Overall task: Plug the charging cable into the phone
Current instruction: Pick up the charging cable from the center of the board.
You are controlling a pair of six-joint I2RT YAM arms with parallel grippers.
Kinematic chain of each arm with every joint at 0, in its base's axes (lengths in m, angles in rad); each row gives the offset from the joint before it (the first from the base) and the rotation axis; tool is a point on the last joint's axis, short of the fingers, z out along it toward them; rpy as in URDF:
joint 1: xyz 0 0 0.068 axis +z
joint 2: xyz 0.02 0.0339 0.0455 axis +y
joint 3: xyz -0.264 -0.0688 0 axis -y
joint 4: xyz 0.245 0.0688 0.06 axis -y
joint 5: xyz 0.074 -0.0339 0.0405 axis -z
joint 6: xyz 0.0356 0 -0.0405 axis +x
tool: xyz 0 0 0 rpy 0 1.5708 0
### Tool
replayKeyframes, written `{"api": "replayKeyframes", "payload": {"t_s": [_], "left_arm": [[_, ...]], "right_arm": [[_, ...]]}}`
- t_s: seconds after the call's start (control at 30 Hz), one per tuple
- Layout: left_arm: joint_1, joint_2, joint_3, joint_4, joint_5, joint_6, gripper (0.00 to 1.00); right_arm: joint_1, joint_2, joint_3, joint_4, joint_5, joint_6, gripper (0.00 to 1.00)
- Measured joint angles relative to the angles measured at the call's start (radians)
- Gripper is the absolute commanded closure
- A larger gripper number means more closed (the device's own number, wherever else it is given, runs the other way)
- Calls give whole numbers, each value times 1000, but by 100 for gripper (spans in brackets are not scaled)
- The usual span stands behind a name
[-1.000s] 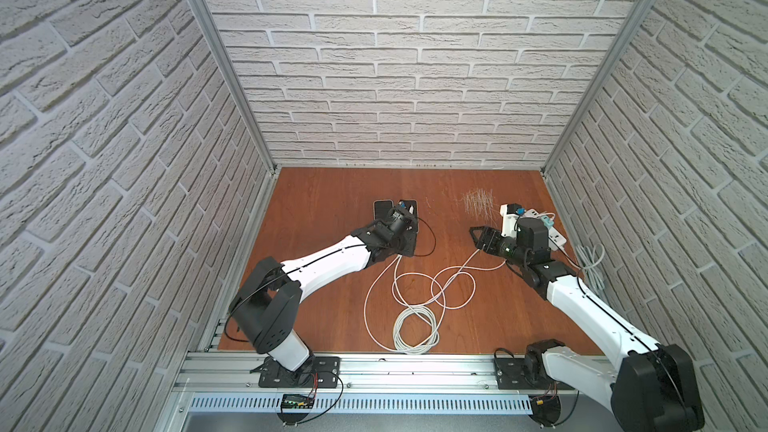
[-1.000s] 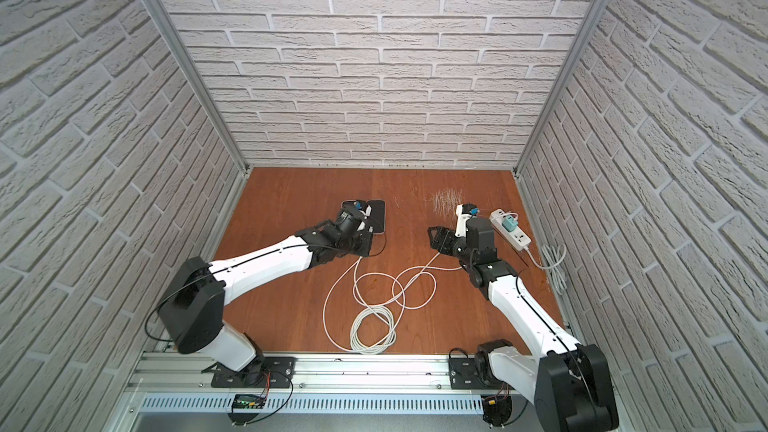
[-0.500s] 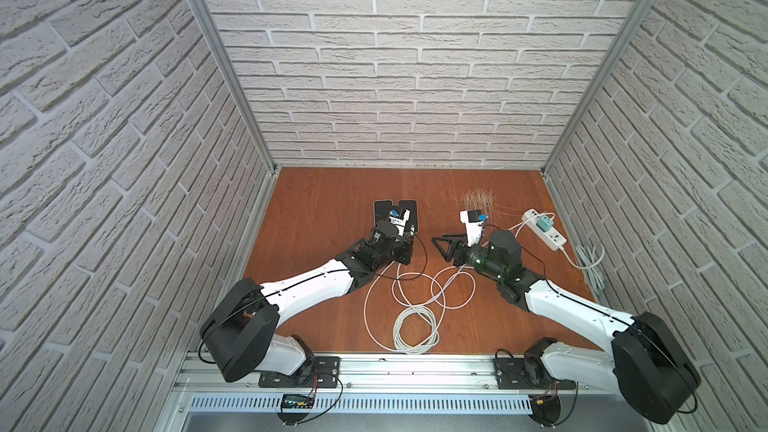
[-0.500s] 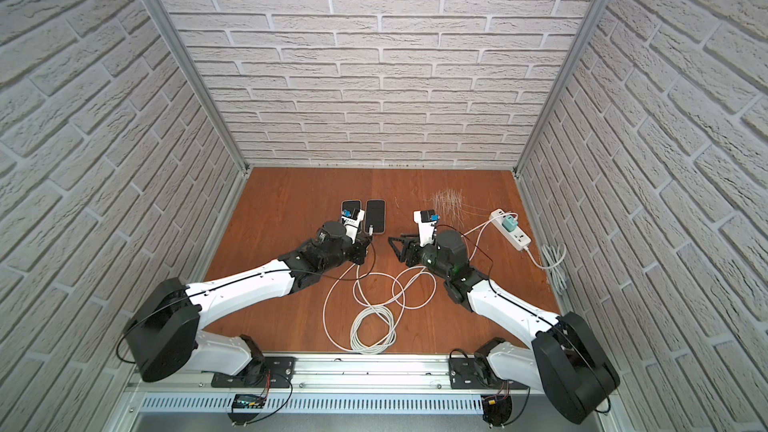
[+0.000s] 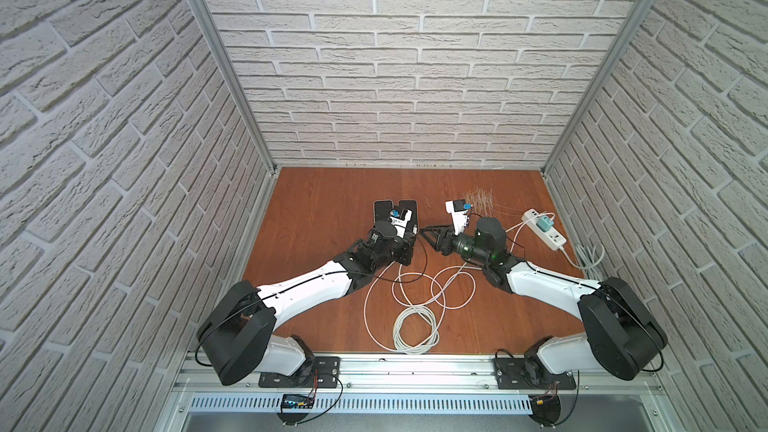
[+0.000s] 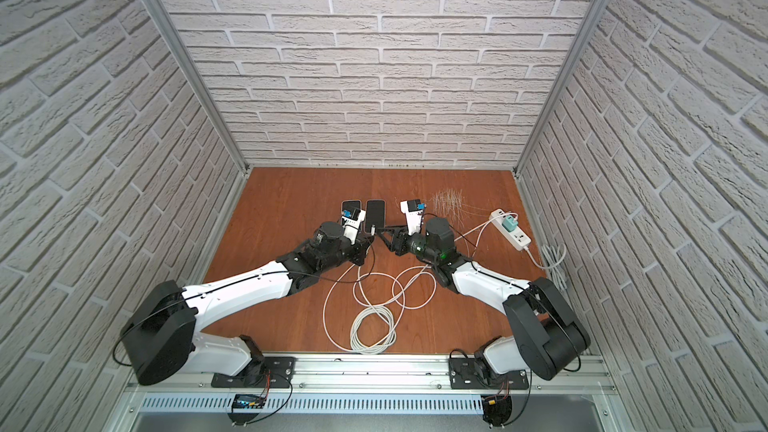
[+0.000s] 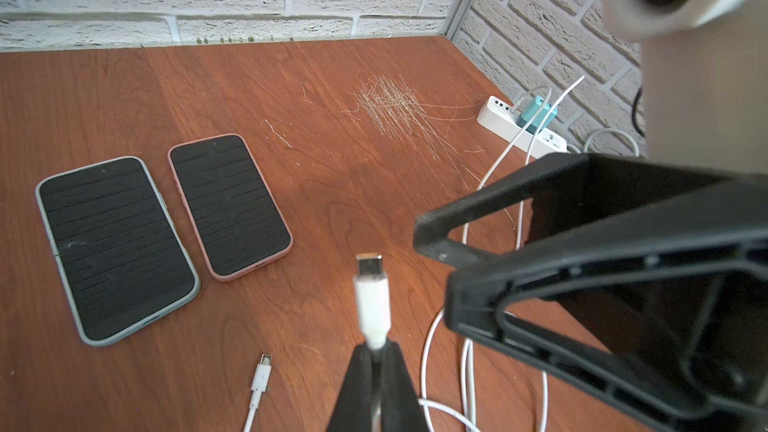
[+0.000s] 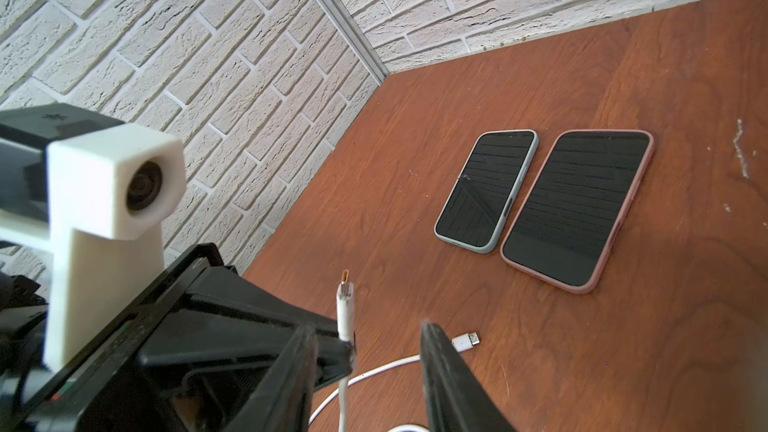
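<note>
Phones, two of them, are lying face up side by side on the table (image 5: 316, 218), midway between its side edges and nearer its back edge: a grey-cased phone (image 7: 116, 247) and, just beside it, a pink-cased phone (image 7: 228, 205). The left pincer (image 7: 376, 349) is clenching the white charging cable (image 7: 372, 301) just behind its plug. It is holding the plug off the table, pointing upward, close to the near end of the pink-cased phone but apart from it. The right pincer (image 7: 432, 270) is facing it from the opposite side with its jaws parted and its tips just beside the plug. They appear not to be touching the cable, though the right wrist view is blurring the nearest finger. A second cable end (image 7: 262, 371) is lying loose on the table near the held plug. Slack cable is lying in loops and a coil (image 5: 415, 326) toward the front edge. A teal charger (image 5: 542, 226) is sitting in a white power strip (image 5: 555, 239) by the right edge.
</note>
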Motion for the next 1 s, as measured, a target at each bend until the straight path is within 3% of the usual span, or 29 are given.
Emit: {"api": "replayKeyframes", "payload": {"t_s": [0.23,0.6,1.0], "left_arm": [[0,1,0,0,4,0,100],[0,17,0,2,5,0,100],[0,17,0,3,8,0,100]], "right_arm": [[0,51,29,0,-29,26,61],[5,64,33,0,-60,32,61],[10,107,63,-4,-89,34,76]]}}
